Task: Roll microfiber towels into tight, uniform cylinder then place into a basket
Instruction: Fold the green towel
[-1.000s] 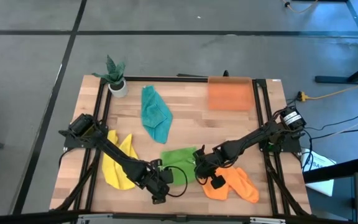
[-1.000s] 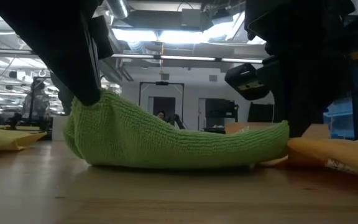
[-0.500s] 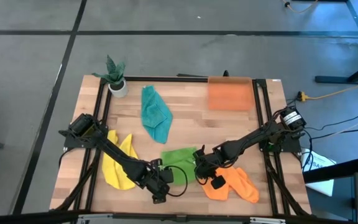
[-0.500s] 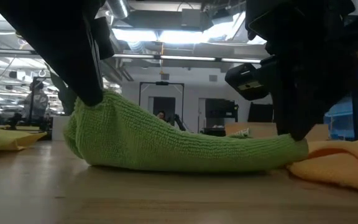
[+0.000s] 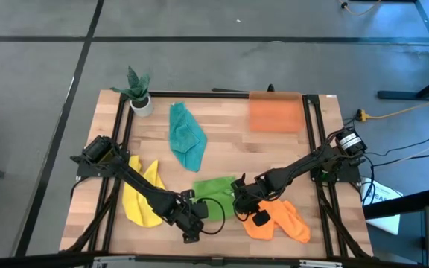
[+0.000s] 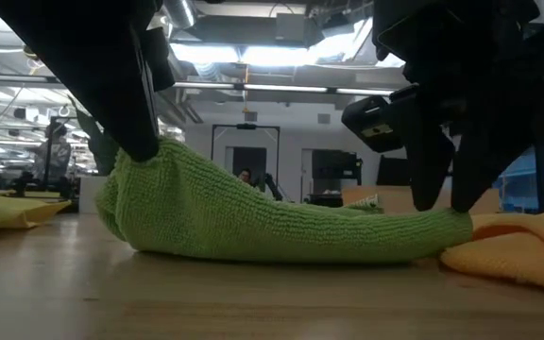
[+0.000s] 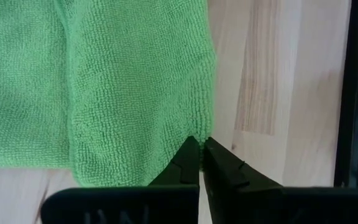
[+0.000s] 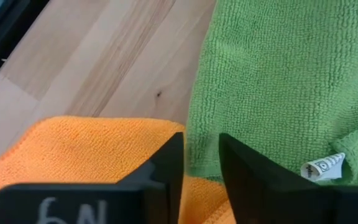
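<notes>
Nubby green cloth [image 6: 272,222]; matt wood table [image 6: 253,302]

The left gripper [image 6: 132,151] pinches one raised end of the green towel [image 6: 272,222]. At the towel's other, low end, the right gripper [image 6: 447,203] stands with fingers parted just above it, an orange towel [image 6: 518,250] beside them.

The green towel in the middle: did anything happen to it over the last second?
The right gripper opened and let go of the green towel; its end, lifted a second ago, now lies flat against the orange towel. The left gripper stays shut on the towel's other corner. The teal towel, yellow towel and basket have not moved.
</notes>
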`<action>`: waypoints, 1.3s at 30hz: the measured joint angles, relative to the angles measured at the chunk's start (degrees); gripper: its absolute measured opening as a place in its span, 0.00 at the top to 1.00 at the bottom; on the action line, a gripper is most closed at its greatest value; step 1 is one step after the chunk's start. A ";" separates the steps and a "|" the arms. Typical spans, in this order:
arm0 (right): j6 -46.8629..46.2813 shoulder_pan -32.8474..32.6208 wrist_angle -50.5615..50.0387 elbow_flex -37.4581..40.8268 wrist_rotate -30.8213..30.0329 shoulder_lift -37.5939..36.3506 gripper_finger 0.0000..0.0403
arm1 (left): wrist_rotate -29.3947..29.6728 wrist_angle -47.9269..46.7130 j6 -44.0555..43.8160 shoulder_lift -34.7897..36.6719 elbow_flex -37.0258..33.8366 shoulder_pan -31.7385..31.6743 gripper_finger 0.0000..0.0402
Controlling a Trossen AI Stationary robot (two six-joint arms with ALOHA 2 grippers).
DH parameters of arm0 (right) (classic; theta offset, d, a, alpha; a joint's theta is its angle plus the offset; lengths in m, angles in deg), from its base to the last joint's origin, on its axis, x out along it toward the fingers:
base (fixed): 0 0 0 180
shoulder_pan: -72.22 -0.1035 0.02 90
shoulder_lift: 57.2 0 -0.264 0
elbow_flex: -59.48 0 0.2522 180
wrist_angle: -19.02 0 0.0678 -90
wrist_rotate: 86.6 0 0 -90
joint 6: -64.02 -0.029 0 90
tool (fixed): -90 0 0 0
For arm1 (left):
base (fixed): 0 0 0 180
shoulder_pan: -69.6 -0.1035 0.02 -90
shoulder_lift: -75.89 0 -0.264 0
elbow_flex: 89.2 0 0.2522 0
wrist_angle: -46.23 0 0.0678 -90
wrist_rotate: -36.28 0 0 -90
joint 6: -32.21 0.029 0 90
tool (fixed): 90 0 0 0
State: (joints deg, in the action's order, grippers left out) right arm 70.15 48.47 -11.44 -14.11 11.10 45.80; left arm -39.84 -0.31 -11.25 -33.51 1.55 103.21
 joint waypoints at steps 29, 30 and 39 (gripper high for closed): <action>0.13 -0.28 5.35 0.74 0.48 3.54 0.82 | -1.59 -0.20 -1.41 -0.02 0.07 -1.56 1.00; 0.15 -0.28 5.35 0.74 0.48 3.52 0.83 | -1.59 -0.17 -1.42 -0.02 0.07 -1.57 1.00; 0.30 -0.26 5.04 0.74 0.74 3.52 0.97 | -1.59 -0.20 -1.69 -0.02 0.07 -1.57 1.00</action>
State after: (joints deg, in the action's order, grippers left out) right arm 70.46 48.21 -6.40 -13.37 11.85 49.32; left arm -41.42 -0.50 -12.94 -33.53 1.61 101.63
